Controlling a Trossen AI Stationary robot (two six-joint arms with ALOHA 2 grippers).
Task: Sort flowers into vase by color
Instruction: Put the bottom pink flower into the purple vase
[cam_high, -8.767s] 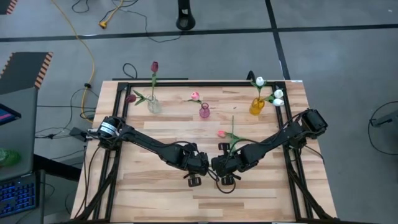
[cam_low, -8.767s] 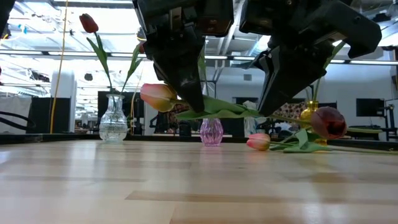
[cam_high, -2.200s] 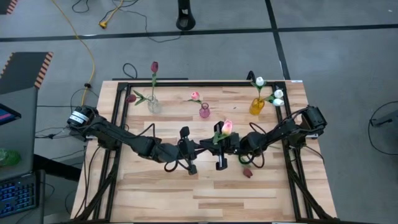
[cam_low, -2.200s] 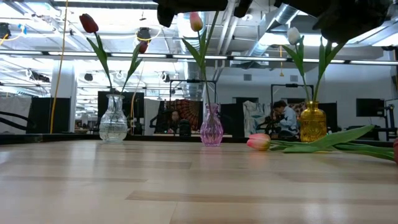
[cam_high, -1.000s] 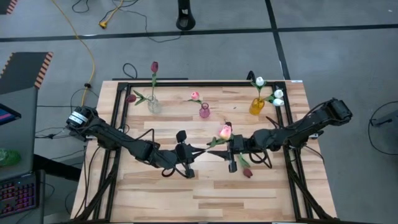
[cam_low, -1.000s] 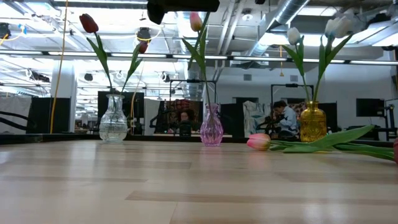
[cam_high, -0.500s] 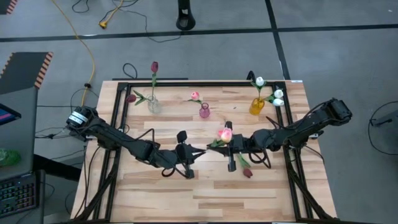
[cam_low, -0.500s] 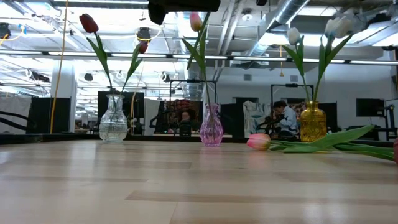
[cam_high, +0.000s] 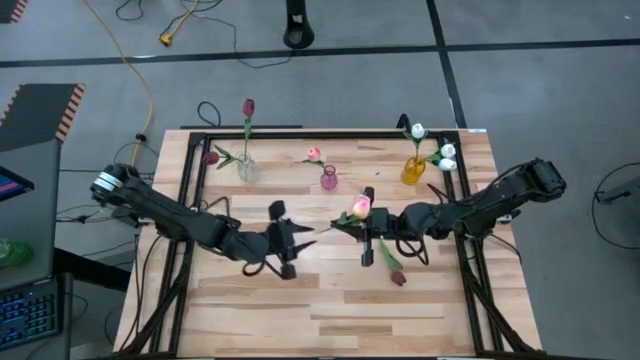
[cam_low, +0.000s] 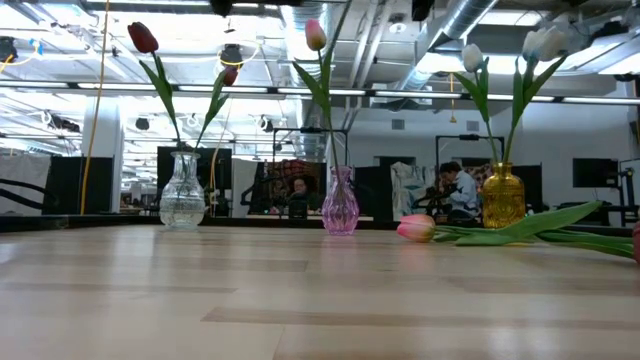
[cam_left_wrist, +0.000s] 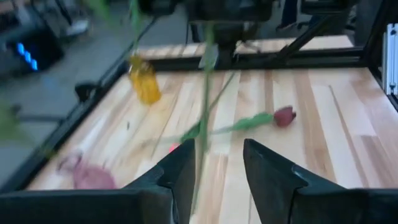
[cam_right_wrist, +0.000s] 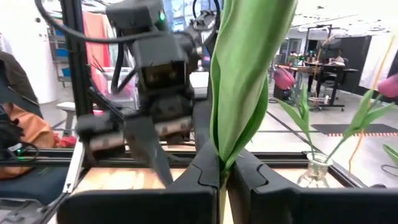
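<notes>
**Pink tulip held up in my right end effector, left fingers parted beside it**

My right end effector (cam_high: 366, 238) is clamped on the stem of a pink tulip (cam_high: 359, 207), which stands upright over the middle of the table (cam_high: 420, 300); in my right wrist view its folded green leaf rises straight from between the pressed fingers (cam_right_wrist: 249, 177). My left end effector (cam_high: 290, 240) hangs just beside it, fingers (cam_left_wrist: 264, 171) apart, with the stem running close past them, and I cannot tell whether it touches. Both arms stretch in high from the table's outer edges towards the centre.

On the table a dark red tulip (cam_high: 397, 277) lies flat near my right end effector. Along the far edge stand a clear vase (cam_high: 247, 170) with dark red tulips, a purple vase (cam_high: 329, 179) with a pink one, and an amber vase (cam_high: 414, 171) with white ones. Another pink tulip (cam_low: 416, 228) lies on the wood in the low view.

Beyond the table, seated people (cam_low: 455, 190) show in a workshop. The left wrist view is blurred, and the low view cuts off both arms.
</notes>
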